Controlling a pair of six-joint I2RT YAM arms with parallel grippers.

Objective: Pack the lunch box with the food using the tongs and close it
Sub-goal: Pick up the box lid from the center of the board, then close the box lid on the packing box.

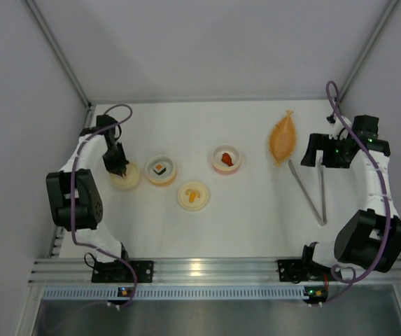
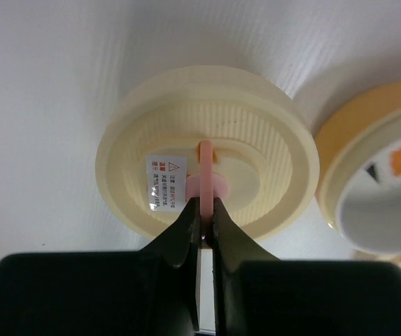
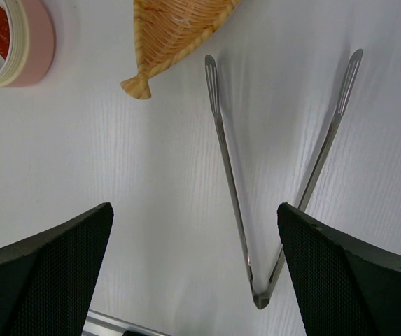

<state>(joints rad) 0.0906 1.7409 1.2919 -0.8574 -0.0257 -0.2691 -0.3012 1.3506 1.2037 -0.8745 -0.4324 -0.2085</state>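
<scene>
My left gripper [image 2: 205, 211] is shut on the thin pink tab [image 2: 205, 164] that stands up from a cream round lunch box piece [image 2: 256, 112] at the far left of the table [image 1: 256, 224]. In the top view that gripper [image 1: 120, 166] sits right over the cream piece [image 1: 126, 180]. The sushi roll [image 1: 160, 168] lies in an orange-rimmed bowl [image 1: 161, 179] beside it. The red piece [image 1: 225, 157] lies in a pink bowl [image 1: 236, 165]. The silver tongs [image 3: 228, 168] lie flat in a V, joint end near me. My right gripper [image 3: 194, 231] hangs open above them, touching nothing.
A cream lid with an orange tab lies in front and to the right of the sushi bowl. The orange leaf-shaped dish [image 1: 284, 136] lies just beyond the tongs' tips [image 1: 292, 165]. Grey walls close in the table on three sides.
</scene>
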